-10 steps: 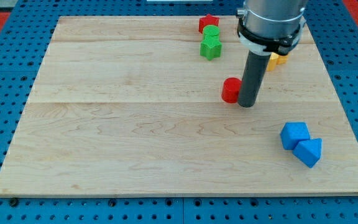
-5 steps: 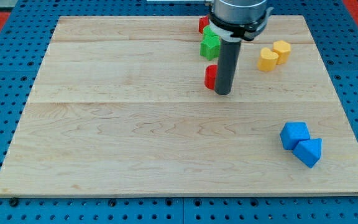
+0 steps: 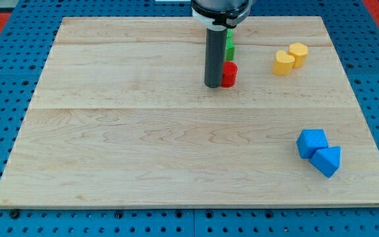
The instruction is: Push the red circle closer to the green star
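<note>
The rod is held upright, coming down from the view's top, where its wider collar is cut off by the frame's edge. My tip (image 3: 212,85) is set on the wooden board (image 3: 110,145), in the upper middle part of it. No jaws or fingers are carried; nothing is held, and the bare rod end alone is pressed to the board.

Just to the view's right of my tip, touching the rod or nearly so, the red circle (image 3: 228,74) is found. Directly above that, toward the view's top, a green block (image 3: 229,46) is seen only as a narrow strip beside the rod; it is probably the green star, though its shape is mostly hidden behind the rod. The red circle is close below it, and whether a gap remains cannot be told.

Farther to the view's right of my tip, two yellow blocks (image 3: 289,58) are placed side by side and touching. Well apart, toward the view's lower right, a blue cube-like block (image 3: 312,142) and a blue wedge-like block (image 3: 327,161) are set against each other near the board's edge.
</note>
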Controlling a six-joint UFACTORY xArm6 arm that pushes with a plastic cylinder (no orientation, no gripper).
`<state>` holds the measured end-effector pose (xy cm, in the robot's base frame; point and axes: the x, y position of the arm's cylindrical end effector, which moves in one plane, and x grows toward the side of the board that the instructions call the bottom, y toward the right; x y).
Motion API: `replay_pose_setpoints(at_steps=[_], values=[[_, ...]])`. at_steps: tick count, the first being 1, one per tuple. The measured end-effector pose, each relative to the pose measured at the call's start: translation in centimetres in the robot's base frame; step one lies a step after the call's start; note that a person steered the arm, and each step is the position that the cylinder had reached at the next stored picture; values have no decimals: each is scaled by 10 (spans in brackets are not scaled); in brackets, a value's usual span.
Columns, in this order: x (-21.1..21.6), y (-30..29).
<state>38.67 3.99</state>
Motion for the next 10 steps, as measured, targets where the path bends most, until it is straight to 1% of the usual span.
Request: replay_pose_setpoints(at_steps=[1,2,3,4,5,7,8,10], values=[[13,0],[18,11],[3,23],[-4,24],[11,24],[13,61],[12,73],[-9,72]])
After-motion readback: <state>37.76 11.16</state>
